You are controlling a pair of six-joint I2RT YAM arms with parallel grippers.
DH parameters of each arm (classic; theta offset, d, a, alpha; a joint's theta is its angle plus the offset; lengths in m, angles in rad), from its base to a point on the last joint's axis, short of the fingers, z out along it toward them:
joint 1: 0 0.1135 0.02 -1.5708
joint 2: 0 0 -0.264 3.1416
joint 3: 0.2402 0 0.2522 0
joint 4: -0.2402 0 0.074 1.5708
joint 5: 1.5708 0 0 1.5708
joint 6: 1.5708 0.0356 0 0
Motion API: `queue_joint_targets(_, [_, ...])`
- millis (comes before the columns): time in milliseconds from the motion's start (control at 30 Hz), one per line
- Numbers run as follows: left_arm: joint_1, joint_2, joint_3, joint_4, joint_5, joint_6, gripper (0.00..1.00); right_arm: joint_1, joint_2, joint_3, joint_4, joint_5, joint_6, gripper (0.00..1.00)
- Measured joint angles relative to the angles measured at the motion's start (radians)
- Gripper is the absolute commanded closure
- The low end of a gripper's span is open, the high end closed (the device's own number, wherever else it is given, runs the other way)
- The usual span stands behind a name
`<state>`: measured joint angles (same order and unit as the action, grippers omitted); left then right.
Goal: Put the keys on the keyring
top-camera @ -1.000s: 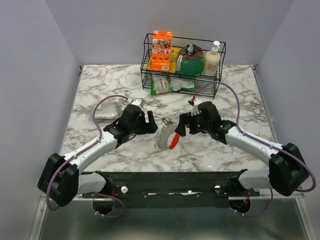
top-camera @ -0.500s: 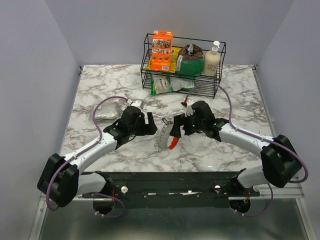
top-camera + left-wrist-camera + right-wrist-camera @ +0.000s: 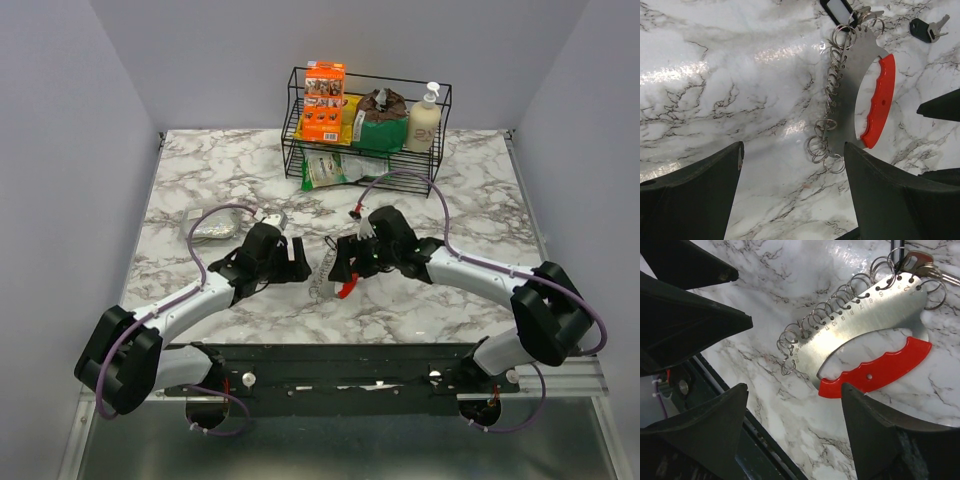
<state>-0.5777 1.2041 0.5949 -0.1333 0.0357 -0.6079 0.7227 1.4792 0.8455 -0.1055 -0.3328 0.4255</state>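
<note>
Both the left end effector and right end effector hover wide and empty over the ring-lined plate on the tabletop; the keys lie ungrasped at its far end; threading seemingly remains.

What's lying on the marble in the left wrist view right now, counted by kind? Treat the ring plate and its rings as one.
Ring plate, red handle: 1
Black tag: 1
Key bunches: 2, one at the plate's end, one lying apart with a dark head
Total: 4
</note>
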Motion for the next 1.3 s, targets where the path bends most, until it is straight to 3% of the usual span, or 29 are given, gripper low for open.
queue_joint_targets(233, [0.000,0.000,-0.024,0.020,0.004,-0.011,0.11,0.036,0.041,0.000,0.008,-0.039,0.104,0.31])
queue_joint_targets(367, [0.000,-0.002,-0.033,0.020,0.004,-0.017,0.11,0.051,0.086,-0.023,0.031,-0.066,0.177,0.43])
queue_joint_targets(767, [0.000,-0.055,-0.069,0.029,0.002,-0.030,0.11,0.057,0.166,-0.178,0.257,-0.137,0.420,0.48])
queue_joint_targets(900, [0.000,-0.056,-0.081,0.029,0.002,-0.034,0.11,0.058,0.183,-0.193,0.330,-0.147,0.468,0.49])
queue_joint_targets(1033, [0.000,-0.056,-0.085,0.035,0.002,-0.039,0.11,0.060,0.197,-0.199,0.380,-0.147,0.504,0.59])
queue_joint_targets(1300, [0.000,-0.058,-0.101,0.048,0.002,-0.053,0.11,0.077,0.222,-0.200,0.430,-0.134,0.560,0.59])
